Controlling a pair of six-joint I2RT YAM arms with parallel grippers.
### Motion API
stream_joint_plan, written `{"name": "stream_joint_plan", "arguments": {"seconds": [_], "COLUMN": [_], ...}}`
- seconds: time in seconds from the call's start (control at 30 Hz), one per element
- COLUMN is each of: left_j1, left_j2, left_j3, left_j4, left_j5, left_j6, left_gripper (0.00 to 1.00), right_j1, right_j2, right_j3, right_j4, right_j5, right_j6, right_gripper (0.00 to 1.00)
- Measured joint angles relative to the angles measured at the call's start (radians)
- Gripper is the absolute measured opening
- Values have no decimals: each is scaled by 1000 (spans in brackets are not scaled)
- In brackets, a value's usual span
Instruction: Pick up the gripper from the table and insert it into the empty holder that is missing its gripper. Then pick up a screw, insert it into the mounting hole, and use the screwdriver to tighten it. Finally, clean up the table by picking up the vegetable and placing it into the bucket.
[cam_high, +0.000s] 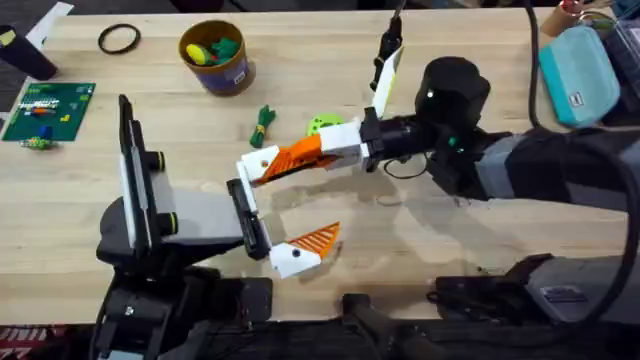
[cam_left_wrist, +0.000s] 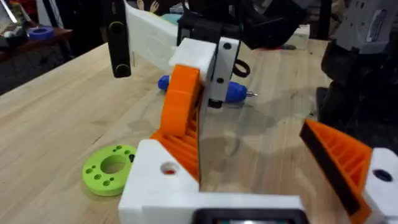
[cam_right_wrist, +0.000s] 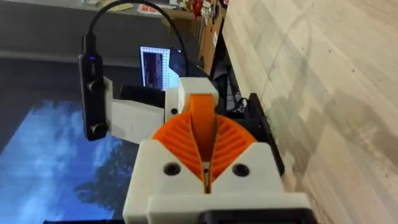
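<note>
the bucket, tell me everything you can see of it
The bucket is a small round tub with a yellow rim and yellow inside and a dark purple-blue outer wall bearing a pale label. It looks like plastic. It stands upright on the wooden table, toward the far left, beside a flat black ring and apart from it. Inside lie small toy pieces in green and yellow. The dark-green vegetable lies on the table nearer the arms, not in it. No pincer touches the tub.

We see a black ring (cam_high: 119, 39), a green card (cam_high: 48, 110), a lime disc (cam_high: 322, 124) — and a teal case (cam_high: 580, 72) on the worktop (cam_high: 480, 240).
</note>
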Motion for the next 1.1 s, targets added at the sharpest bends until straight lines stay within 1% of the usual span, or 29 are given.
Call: {"name": "stream_joint_plan", "arguments": {"seconds": [0.1,0.33,0.53,1.1], "left_j1": [1,2,2,6], "left_j2": [0,0,0,0], "left_j3": [0,0,0,0], "left_j4": [0,1,2,2], "left_j5": [-5,-17,-21,-26], "left_j6": [-10,-7,-7,-10], "left_gripper": [981,981,981,981], "right_j1": [2,9,36,43], "right_j2": [13,24,24,24], "right_j3": [5,6,6,6], "right_j4": [8,48,53,54], "right_j5": [1,9,41,64], "right_j6": [4,23,28,29], "right_gripper": [18,18,18,18]}}
